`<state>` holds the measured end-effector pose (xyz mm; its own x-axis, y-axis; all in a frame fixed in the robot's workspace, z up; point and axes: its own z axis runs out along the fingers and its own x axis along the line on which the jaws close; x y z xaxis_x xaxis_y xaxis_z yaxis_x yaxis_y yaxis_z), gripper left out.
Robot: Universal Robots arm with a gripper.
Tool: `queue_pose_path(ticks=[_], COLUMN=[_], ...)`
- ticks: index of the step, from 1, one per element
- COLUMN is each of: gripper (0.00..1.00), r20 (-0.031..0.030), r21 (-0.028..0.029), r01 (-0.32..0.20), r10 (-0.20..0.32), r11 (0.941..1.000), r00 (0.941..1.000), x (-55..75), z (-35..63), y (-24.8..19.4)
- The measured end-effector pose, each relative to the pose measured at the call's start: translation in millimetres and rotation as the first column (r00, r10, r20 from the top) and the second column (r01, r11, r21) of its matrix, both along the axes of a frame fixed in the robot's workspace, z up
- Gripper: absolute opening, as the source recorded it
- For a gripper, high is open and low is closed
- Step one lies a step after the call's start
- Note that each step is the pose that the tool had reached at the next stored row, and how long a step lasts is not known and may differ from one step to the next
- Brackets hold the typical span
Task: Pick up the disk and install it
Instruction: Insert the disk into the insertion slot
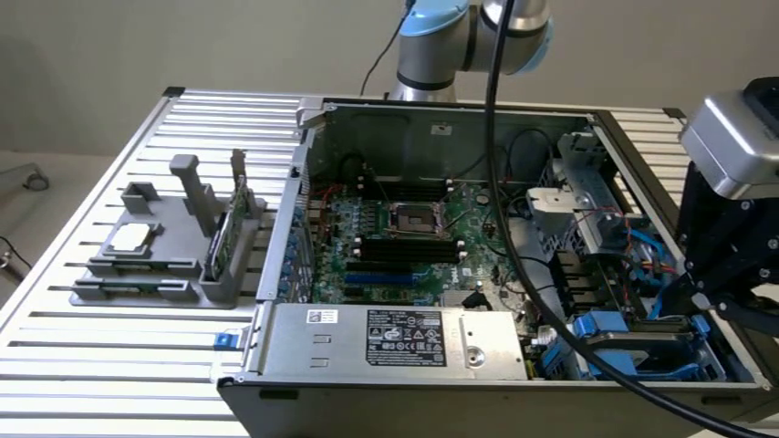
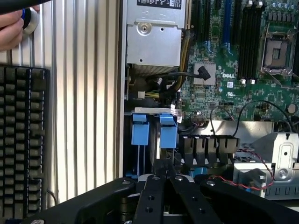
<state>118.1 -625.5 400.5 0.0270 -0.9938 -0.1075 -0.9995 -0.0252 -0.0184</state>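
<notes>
The disk (image 1: 605, 330), grey in a bright blue carrier, stands on edge in the drive bay at the front corner of the open computer case (image 1: 426, 114), on the exterior view's right. In the wrist view its two blue carrier tabs (image 2: 140, 133) stick up from the bay. My gripper (image 2: 163, 167) hovers right at the end of the disk, its black fingers (image 2: 152, 196) shut together and nothing visibly between them. Whether the tips touch the carrier I cannot tell. In the exterior view the gripper (image 1: 703, 299) hangs over the case's right wall beside the bay.
The power supply (image 1: 389, 338) fills the case's front beside the bay, with the motherboard (image 1: 402, 237) behind it and loose cables between. A grey fixture (image 1: 159, 265) holding a chip and a green card stands on the slatted table. A keyboard (image 2: 21, 140) and a person's hand (image 2: 9, 30) lie beyond the case.
</notes>
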Motion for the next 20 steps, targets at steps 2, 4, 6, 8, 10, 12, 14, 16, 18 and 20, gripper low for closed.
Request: queue_pose_path(ticks=[2,4,6,8,10,12,14,16,18,20], gripper=[0.11,0.11,0.11,0.11,0.11,0.11,0.11,0.11,0.11,0.11], r20=[0.0014,0.0025,0.0029,0.0031,0.0032,0.0033,0.0034,0.0035,0.0035,0.0035], r21=[0.0,0.0,0.0,-0.0001,0.0,0.0001,0.0,0.0,0.0,0.0], r01=[-0.002,-0.004,-0.005,-0.006,-0.007,-0.008,-0.008,-0.009,-0.009,-0.009], r10=[0.002,0.004,0.005,0.006,0.007,0.008,0.008,0.009,0.009,0.009], r11=[1.0,1.0,1.0,1.0,1.0,1.0,1.0,1.0,1.0,1.0], r00=[1.0,1.0,1.0,1.0,1.0,1.0,1.0,1.0,1.0,1.0], x=[1.0,2.0,2.8,3.4,3.9,4.4,4.9,5.5,6.1,6.8], z=[-3.3,-6.9,-10.6,-14.2,-17.9,-21.5,-25.1,-28.7,-32.5,-36.1], y=[0.0,0.0,0.3,1.0,2.2,3.7,5.4,7.3,9.3,11.2])
